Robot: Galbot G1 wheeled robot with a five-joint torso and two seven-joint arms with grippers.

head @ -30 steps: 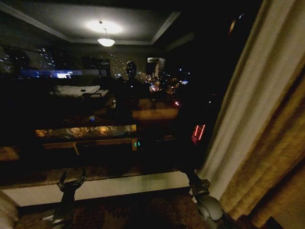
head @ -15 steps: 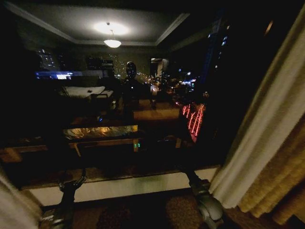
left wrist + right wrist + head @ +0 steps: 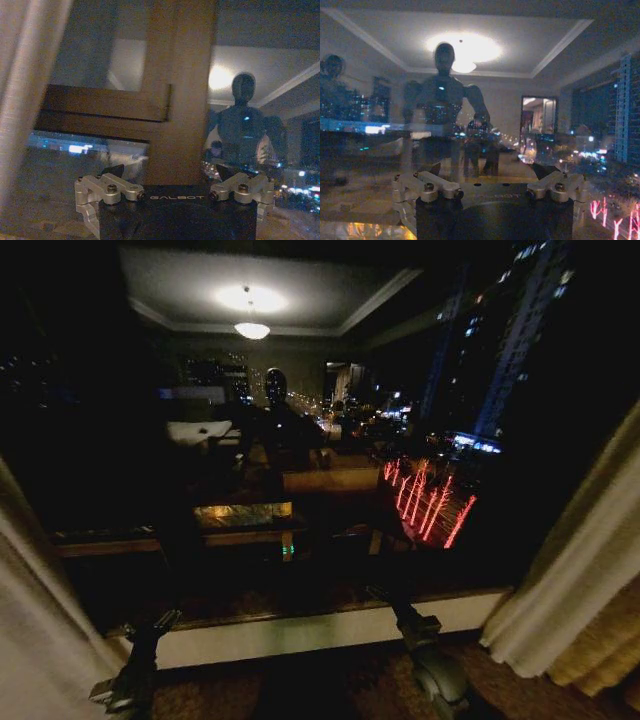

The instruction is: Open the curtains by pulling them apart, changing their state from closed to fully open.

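Two hands reach toward a dark window, neither touching cloth. The left hand (image 3: pixel 155 625) sits low at the robot's left, its black forearm rising from the bottom edge of the head view; in its own wrist view the left hand (image 3: pixel 170 172) shows silver metal linkages bolted to a black body, with two dark fingertips (image 3: pixel 116 171) spread well apart and nothing between them. The right hand (image 3: pixel 385 598) points up toward the white sill (image 3: pixel 300 632) from a rounded grey wrist; its wrist view shows the right hand (image 3: pixel 487 170) built the same way, fingers likewise spread and holding nothing.

The curtains (image 3: pixel 35 620) hang drawn to both sides: a pale, softly pleated panel at the left edge, close beside the left arm, and another pale panel (image 3: pixel 570 580) at the far right, well apart from the right arm. A coarser golden drape (image 3: pixel 600 645) hangs just outside it. The window glass (image 3: pixel 320 440) between them is bare and probably mirrors the room's ceiling lamp (image 3: pixel 252 330).
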